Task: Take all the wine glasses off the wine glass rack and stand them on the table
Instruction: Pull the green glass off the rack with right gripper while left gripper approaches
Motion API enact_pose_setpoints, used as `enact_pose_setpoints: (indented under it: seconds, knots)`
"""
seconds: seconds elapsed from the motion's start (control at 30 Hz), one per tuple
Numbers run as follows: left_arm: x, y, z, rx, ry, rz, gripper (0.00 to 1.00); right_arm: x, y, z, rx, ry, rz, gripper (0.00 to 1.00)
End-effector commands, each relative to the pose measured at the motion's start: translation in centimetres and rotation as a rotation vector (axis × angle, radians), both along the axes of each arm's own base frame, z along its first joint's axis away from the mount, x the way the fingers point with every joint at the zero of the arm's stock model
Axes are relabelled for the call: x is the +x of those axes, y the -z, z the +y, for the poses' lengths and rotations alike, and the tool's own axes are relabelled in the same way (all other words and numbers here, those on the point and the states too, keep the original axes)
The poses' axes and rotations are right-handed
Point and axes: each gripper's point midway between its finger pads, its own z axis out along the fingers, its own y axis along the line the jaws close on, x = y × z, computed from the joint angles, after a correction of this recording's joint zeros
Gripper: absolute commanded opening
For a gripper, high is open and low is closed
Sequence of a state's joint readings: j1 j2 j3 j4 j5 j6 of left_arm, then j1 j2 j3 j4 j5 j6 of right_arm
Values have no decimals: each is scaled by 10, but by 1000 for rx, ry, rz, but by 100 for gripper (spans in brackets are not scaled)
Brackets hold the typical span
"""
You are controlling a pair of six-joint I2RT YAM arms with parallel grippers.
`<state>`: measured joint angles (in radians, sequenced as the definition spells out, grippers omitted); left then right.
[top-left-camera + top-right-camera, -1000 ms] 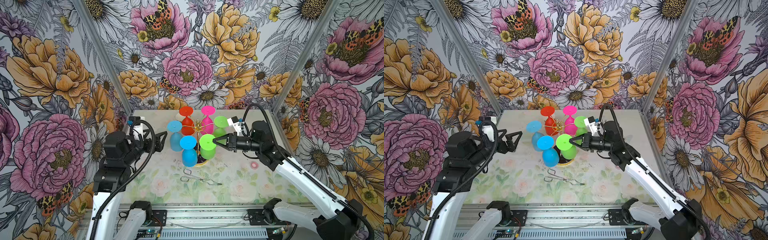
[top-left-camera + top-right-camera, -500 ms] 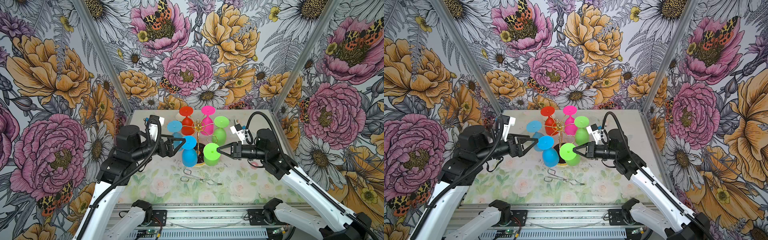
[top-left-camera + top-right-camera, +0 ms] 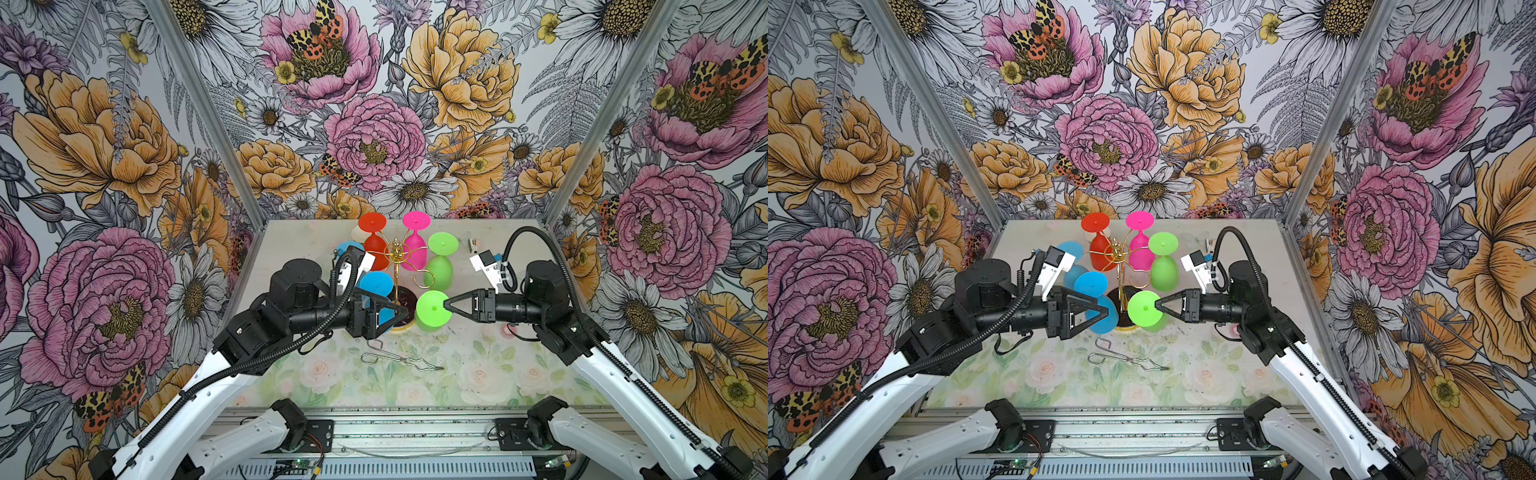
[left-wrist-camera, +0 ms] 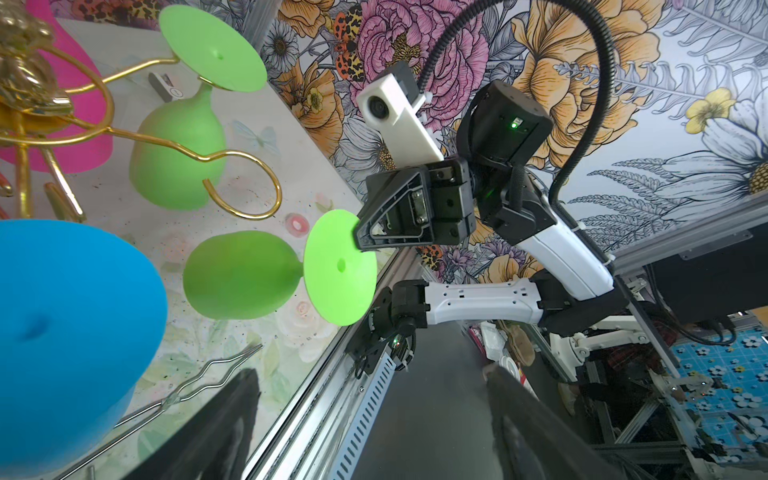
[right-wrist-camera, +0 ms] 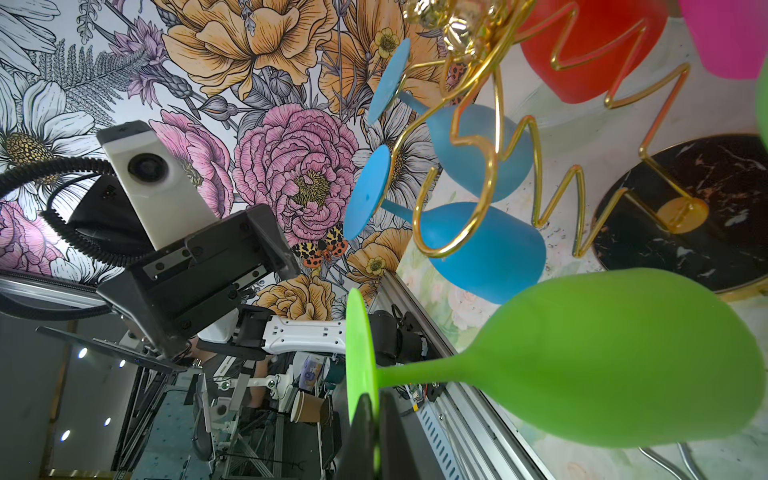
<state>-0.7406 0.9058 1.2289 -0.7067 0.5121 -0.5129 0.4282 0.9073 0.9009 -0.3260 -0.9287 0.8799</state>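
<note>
At 4 o'clock of the wine glass rack (image 3: 397, 252), green wine glass (image 3: 432, 308) clear of its loop, foot pinched in closed right fingers (image 3: 449, 306); left fingers (image 4: 216, 428) open, empty. Next, probably: handover to left gripper.

This is a robotics lab test cell. Flower-printed walls (image 3: 374, 137) are mounted on bare aluminium posts (image 3: 205, 108) around a small printed table (image 3: 478, 374). Two white robot arms (image 3: 199, 395) are bolted to a slotted metal rail (image 3: 415, 432) at the table's near edge. Beyond the cell, the wrist views show another white arm (image 4: 582, 345), a paper cup (image 5: 305, 409) and ceiling spotlights (image 5: 83, 352).
</note>
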Motion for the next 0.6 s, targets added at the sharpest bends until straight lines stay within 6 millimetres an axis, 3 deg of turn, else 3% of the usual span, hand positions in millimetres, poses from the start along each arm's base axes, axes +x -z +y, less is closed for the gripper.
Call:
enact_pose_setpoints:
  seconds: [0.0,0.27,0.57]
  knots:
    - [6,-8,-16,-66,0,4,85,-6,-20,-6,31,-25,-83,0]
    - [11,7,-52,-71,77,41,78,-8,-31,-16,52,6,-98,0]
    - [16,17,-74,-69,132,77,70,-14,-38,-19,64,6,-122,0]
